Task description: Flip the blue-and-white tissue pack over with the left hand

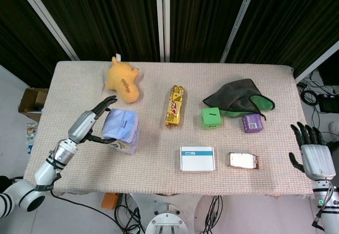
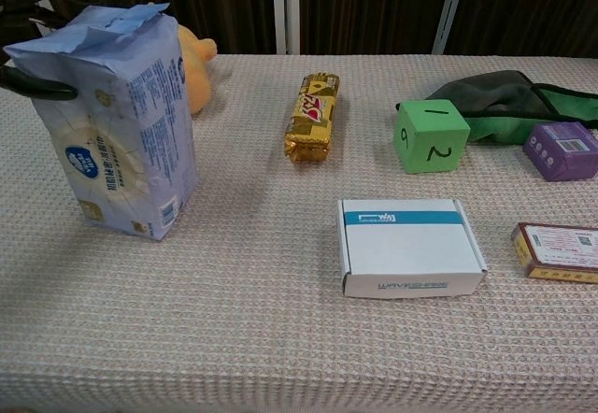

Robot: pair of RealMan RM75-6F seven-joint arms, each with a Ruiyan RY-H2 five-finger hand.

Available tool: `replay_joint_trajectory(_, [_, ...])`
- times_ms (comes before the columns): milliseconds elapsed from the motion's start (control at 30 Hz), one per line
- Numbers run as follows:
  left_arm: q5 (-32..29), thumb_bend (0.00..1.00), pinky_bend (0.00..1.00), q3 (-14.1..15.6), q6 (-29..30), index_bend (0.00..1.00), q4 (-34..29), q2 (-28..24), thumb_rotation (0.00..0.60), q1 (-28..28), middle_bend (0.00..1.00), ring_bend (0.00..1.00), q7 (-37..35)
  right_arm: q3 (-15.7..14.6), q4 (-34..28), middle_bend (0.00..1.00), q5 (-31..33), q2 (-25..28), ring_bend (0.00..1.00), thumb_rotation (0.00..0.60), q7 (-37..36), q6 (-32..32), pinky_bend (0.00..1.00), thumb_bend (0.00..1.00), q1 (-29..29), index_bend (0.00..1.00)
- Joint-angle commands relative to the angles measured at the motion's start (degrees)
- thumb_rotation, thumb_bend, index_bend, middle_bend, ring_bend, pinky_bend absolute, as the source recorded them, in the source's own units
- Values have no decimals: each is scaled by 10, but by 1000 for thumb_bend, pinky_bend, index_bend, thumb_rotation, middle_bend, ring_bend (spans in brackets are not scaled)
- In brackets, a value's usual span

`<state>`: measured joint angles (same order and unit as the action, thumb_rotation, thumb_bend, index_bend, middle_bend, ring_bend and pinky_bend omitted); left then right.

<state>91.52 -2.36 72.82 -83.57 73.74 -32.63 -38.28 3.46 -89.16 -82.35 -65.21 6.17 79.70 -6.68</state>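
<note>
The blue-and-white tissue pack (image 1: 122, 129) stands on its end at the table's left, leaning slightly; the chest view shows its printed side (image 2: 117, 142). My left hand (image 1: 87, 123) is beside its left face with fingers spread and lifted off the pack's far corner. Only the thumb reaches along the near side, and one dark finger (image 2: 33, 84) touches the pack's upper left edge in the chest view. My right hand (image 1: 311, 154) hangs off the table's right edge, fingers apart, holding nothing.
A yellow plush toy (image 1: 123, 79) lies just behind the pack. A gold snack bar (image 1: 175, 105), green cube (image 1: 211, 118), dark cloth (image 1: 238, 97) and purple cube (image 1: 252, 123) sit mid-table. A white box (image 1: 197, 158) and reddish box (image 1: 243, 160) lie near the front.
</note>
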Motion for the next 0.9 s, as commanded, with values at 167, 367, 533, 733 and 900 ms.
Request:
replay_joint_trajectory(167, [2, 66, 210, 3, -21, 0, -130, -147, 600, 8, 0, 47, 266, 8, 4, 0, 6, 2, 0, 600, -13, 4, 0, 283, 0, 0])
replay_joint_trajectory(367, [-36, 11, 205, -11, -39, 0, -268, -194, 600, 9, 0, 45, 575, 4, 16, 0, 6, -7, 0, 600, -20, -1, 0, 284, 0, 0])
replay_joint_trajectory(533, [-62, 4, 192, -14, -72, 0, -348, -194, 600, -6, 0, 23, 757, 4, 21, 0, 7, -7, 0, 600, -25, 1, 0, 283, 2, 0])
replay_joint_trajectory(733, [-164, 0, 187, -46, -119, 0, -393, -168, 600, -50, 0, 13, 867, 4, 25, 0, 7, -9, 0, 600, -29, 2, 0, 284, 3, 0])
replay_joint_trajectory(900, [-259, 0, 187, -62, -156, 0, -402, -159, 600, -94, 0, 13, 903, 5, 33, 0, 12, -11, 0, 600, -36, -3, 0, 284, 3, 0])
